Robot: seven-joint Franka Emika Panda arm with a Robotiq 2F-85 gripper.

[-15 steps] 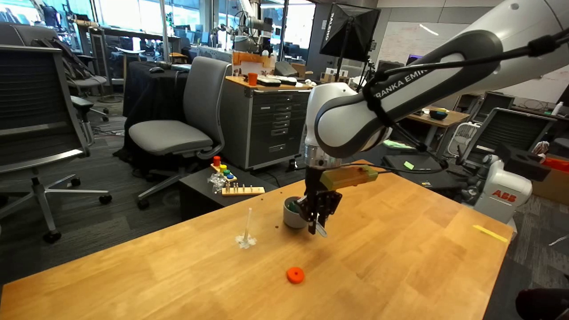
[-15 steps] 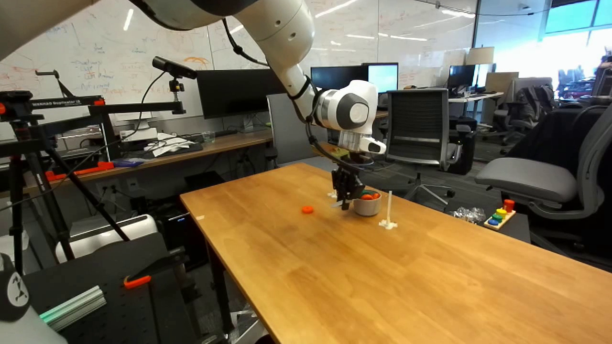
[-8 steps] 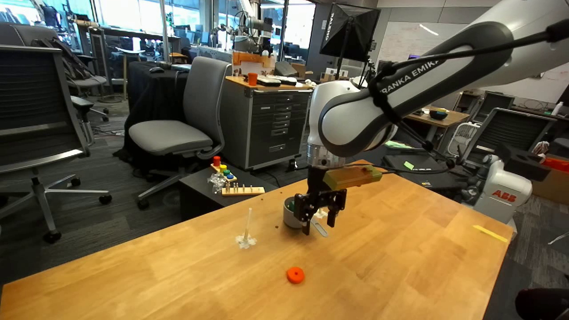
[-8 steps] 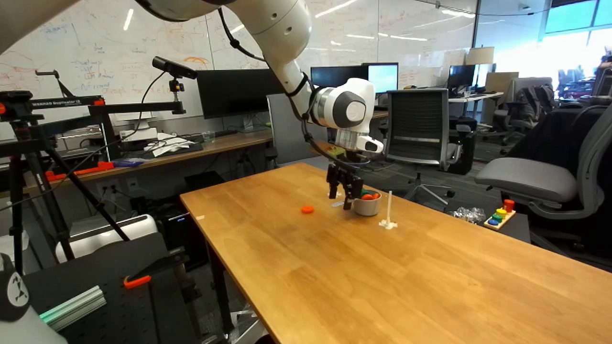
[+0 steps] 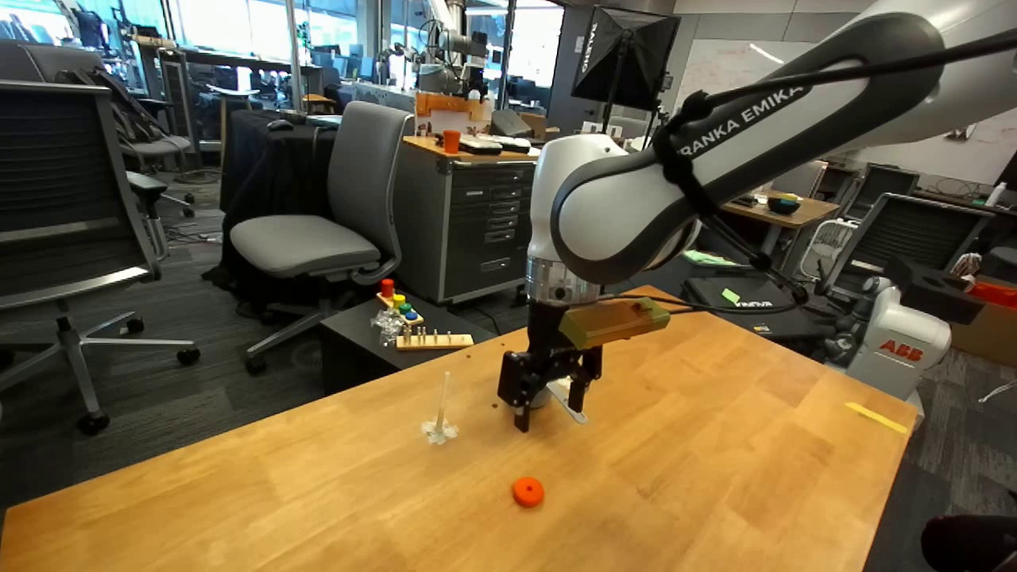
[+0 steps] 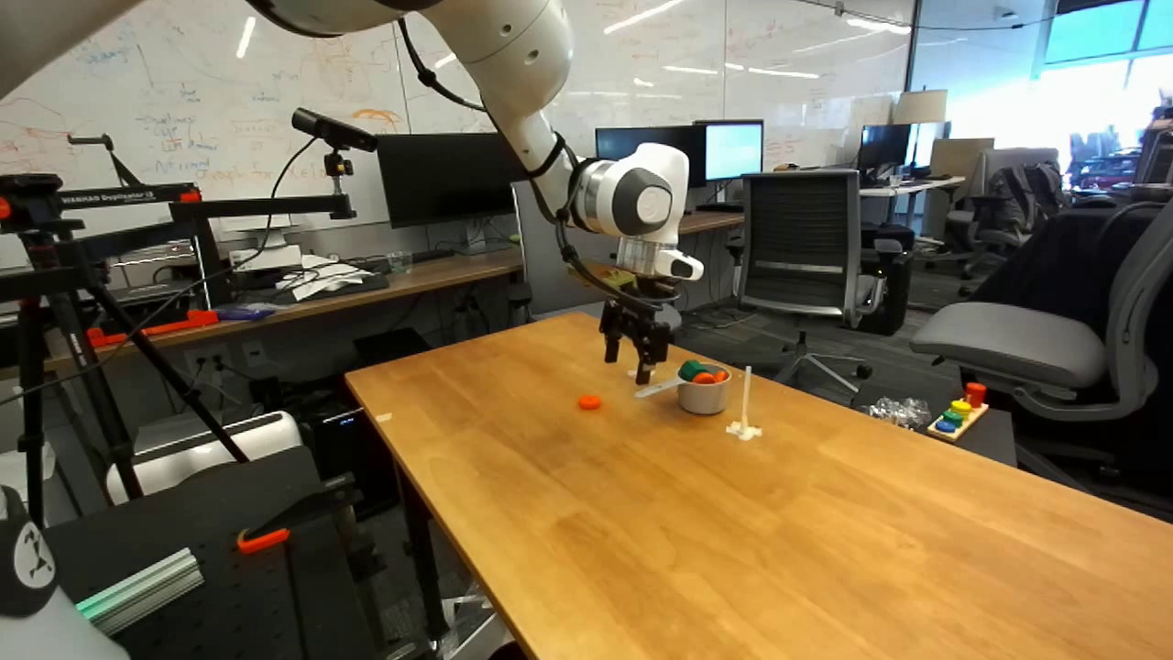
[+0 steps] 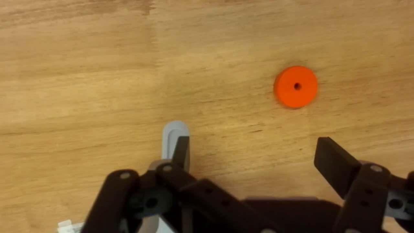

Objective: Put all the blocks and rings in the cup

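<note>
Gaping wide, empty, the black claw should side-pinch the round orange ring, likely light, stiff plastic, at the wrist view's upper right.

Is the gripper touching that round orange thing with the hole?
Apart. In the wrist view, a stretch of table shows between the orange ring and the open gripper. Both exterior views show a gap too.

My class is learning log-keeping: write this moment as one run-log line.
Gripper: open, empty | Cup: on table, holding green piece, orange pieces | Orange ring: on table, outside cup | Status: unfinished
</note>
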